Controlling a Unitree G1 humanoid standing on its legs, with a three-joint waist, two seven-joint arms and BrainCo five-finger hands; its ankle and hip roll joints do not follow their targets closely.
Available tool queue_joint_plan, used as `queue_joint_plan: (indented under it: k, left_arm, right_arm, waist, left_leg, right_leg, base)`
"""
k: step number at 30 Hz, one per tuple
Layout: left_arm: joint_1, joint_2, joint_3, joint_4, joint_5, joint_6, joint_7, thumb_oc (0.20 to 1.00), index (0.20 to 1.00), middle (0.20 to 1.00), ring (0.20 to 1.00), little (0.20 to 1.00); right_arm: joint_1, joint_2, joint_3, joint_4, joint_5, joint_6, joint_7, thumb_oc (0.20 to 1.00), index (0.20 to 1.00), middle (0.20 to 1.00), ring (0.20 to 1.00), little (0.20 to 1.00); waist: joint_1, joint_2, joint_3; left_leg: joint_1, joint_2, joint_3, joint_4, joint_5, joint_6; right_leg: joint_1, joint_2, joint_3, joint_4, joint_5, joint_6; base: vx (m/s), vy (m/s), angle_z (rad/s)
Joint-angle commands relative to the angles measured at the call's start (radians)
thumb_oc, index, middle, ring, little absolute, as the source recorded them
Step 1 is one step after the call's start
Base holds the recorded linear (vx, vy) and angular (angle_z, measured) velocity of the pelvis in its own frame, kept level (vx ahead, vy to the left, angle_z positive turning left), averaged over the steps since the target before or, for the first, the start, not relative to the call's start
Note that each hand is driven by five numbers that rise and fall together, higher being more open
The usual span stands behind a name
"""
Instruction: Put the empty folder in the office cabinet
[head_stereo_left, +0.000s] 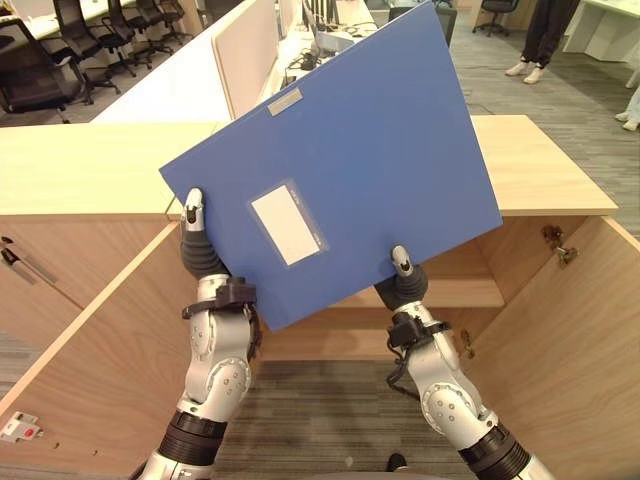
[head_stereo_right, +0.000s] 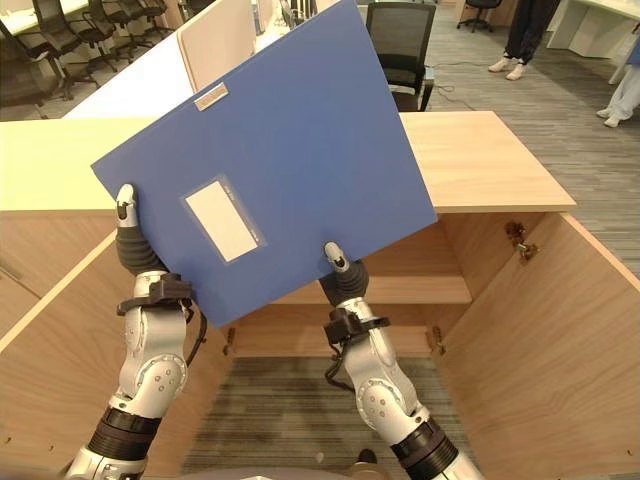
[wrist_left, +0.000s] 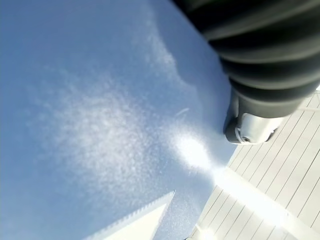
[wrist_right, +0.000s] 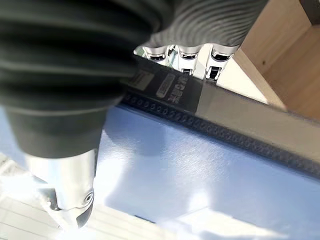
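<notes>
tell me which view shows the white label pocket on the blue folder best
The left eye view: the label pocket sits whole and unobstructed on the blue folder, between the left hand and right hand. The right eye view shows it equally whole. The wrist views show part of the folder up close, along with fingers and some background.

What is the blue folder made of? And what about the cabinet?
The blue folder looks like stiff plastic: smooth, slightly shiny, with a clear label pocket. The cabinet looks like light wood or wood-look board, matte, with faint grain showing.
</notes>
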Motion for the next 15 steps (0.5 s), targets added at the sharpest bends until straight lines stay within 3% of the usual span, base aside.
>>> queue_joint_plan:
  k: [1, 15]
  left_arm:
    - [-0.101, 0.024, -0.075, -0.029, 0.08, -0.019, -0.031, 0.2, 0.2, 0.2, 0.2, 0.2]
    - [-0.128, 0.026, -0.106, -0.079, 0.066, -0.01, -0.055, 0.2, 0.2, 0.2, 0.2, 0.2]
  right_arm:
    - [-0.079, 0.06, 0.025, -0.022, -0.087, -0.018, 0.0, 1.0, 1.0, 1.0, 1.0, 1.0]
    - [-0.073, 0.056, 0.023, 0.026, -0.132, -0.003, -0.02, 1.0, 1.0, 1.0, 1.0, 1.0]
  waist:
    - [0.008, -0.021, 0.007]
    - [0.011, -0.024, 0.008]
  left_leg:
    - [-0.015, -0.031, -0.058, 0.002, -0.031, 0.041]
    - [-0.015, -0.033, -0.064, 0.002, -0.033, 0.042]
  right_leg:
    - [0.025, -0.002, 0.043, 0.105, -0.146, 0.034]
    - [0.031, -0.003, 0.041, 0.103, -0.145, 0.034]
  base:
    - [0.0, 0.0, 0.0]
    - [0.0, 0.0, 0.0]
